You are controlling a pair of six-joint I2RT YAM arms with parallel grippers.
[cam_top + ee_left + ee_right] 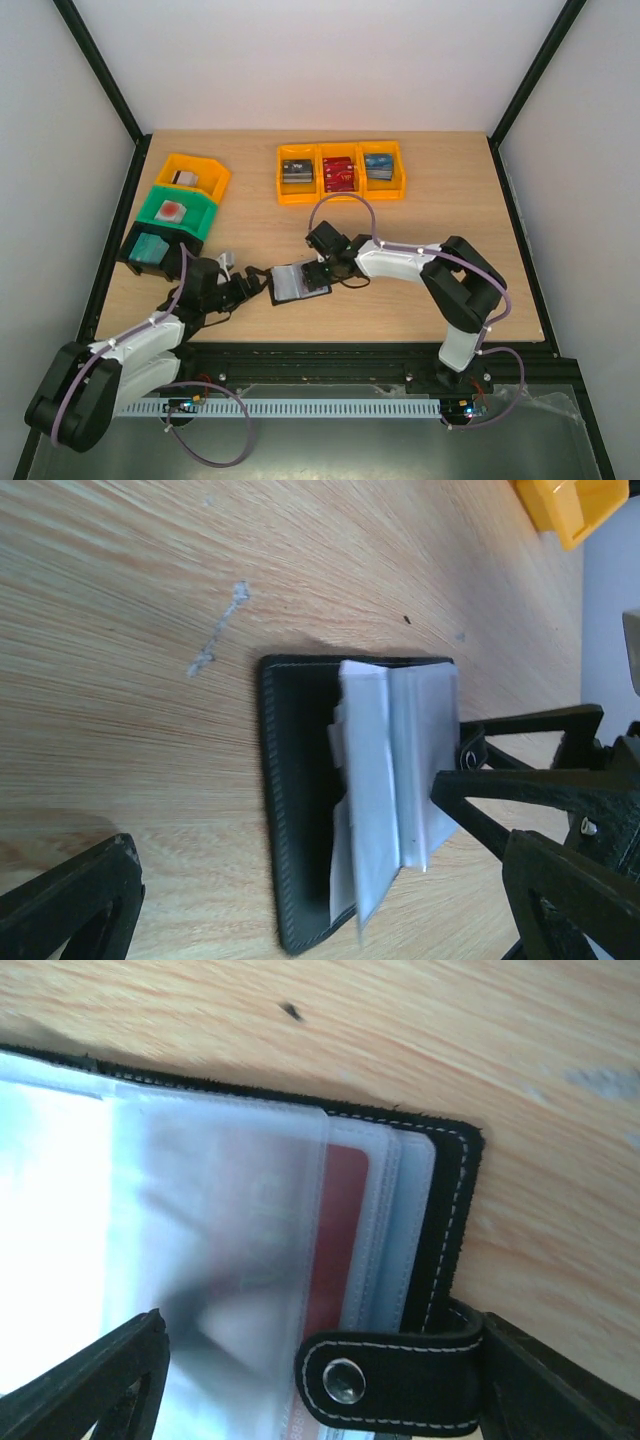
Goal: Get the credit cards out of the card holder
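Straddling the snap tab (400,1380), right gripper (320,270) sits jaws apart at the card holder (298,283)'s right edge, probably lining up on the red card (342,1230) in its clear sleeve (230,1220). Holder lies open near the table (430,200)'s front edge, mid-span. Left gripper (252,287) is wide open just beside it, likely to pin it.

Top external: high behind the near edge, looks down on whole table (260,225). Left wrist: low, close, faces right at card holder (300,800). Right wrist: very close, looks down on its snap tab (400,1380) corner. All three views share the card holder.
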